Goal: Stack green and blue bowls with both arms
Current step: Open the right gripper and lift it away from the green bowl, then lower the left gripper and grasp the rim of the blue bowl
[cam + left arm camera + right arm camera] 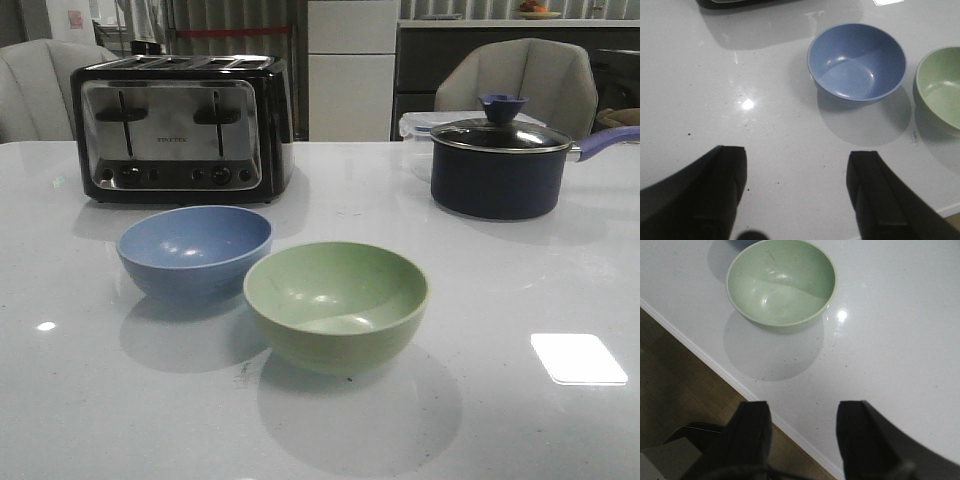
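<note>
The dusty blue bowl (194,251) stands upright on the white table, left of centre. The pale green bowl (336,304) stands just right of it and nearer the front, rims close together. Both are empty. No arm shows in the front view. In the left wrist view my left gripper (797,167) is open and empty above bare table, well short of the blue bowl (856,62); the green bowl (941,92) shows at the edge. In the right wrist view my right gripper (801,415) is open and empty over the table's front edge, apart from the green bowl (781,285).
A black and chrome toaster (183,128) stands at the back left. A dark lidded saucepan (500,165) with a blue handle stands at the back right, with a clear container behind it. The table's front edge (705,357) and wooden floor show in the right wrist view.
</note>
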Robot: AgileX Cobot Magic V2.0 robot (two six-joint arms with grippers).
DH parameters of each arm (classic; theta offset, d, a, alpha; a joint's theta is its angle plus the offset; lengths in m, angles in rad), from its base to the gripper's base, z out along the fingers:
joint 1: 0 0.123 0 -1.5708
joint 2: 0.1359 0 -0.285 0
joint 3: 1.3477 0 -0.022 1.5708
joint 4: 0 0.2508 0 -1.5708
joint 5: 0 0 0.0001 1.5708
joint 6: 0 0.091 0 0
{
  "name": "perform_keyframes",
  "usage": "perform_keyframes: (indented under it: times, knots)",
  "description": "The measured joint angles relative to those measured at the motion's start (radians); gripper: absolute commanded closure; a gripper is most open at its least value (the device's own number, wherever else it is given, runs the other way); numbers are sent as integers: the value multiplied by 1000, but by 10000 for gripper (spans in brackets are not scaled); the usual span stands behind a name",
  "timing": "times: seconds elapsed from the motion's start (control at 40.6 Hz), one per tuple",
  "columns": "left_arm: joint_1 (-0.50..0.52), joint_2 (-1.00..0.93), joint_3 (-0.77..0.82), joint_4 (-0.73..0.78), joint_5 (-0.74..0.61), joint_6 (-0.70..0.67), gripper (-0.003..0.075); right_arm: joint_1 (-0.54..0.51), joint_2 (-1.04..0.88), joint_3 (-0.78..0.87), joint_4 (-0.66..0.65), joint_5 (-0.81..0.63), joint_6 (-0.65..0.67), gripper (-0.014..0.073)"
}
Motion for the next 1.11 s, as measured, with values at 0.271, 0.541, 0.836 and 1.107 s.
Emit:
perform_keyframes:
  times: [0.271, 0.541, 0.836, 1.107]
  knots:
    - [-20, 308, -147, 0, -9, 0, 224, 0, 0, 0, 0, 2, -2, 167]
    - [-20, 607, -335, -15, -18, 0, 224, 0, 0, 0, -2, 2, -2, 167]
    - [-20, 863, -500, -98, -40, 0, 225, 0, 0, 0, -2, 2, -4, 167]
    - [-20, 1011, -553, -106, -65, 0, 372, 0, 0, 0, -2, 2, -6, 167]
